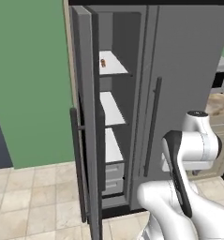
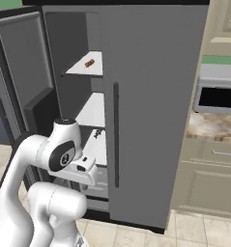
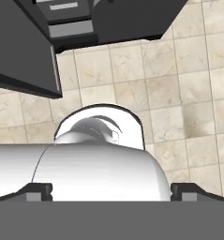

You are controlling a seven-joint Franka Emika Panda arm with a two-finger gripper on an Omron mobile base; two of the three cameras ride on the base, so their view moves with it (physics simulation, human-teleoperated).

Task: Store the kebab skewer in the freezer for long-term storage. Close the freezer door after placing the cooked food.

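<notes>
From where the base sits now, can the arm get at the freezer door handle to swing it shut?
Probably yes. The freezer door stands wide open, its handle faces the floor side with nothing before it, and the open gripper holds nothing. The kebab skewer already lies on the top shelf.

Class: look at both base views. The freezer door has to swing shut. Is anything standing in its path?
Nothing visible blocks it. The tall grey freezer door stands wide open, the tiny orange-brown kebab skewer lies well inside on the top white shelf, and the white arm is folded back in front of the fridge.
</notes>
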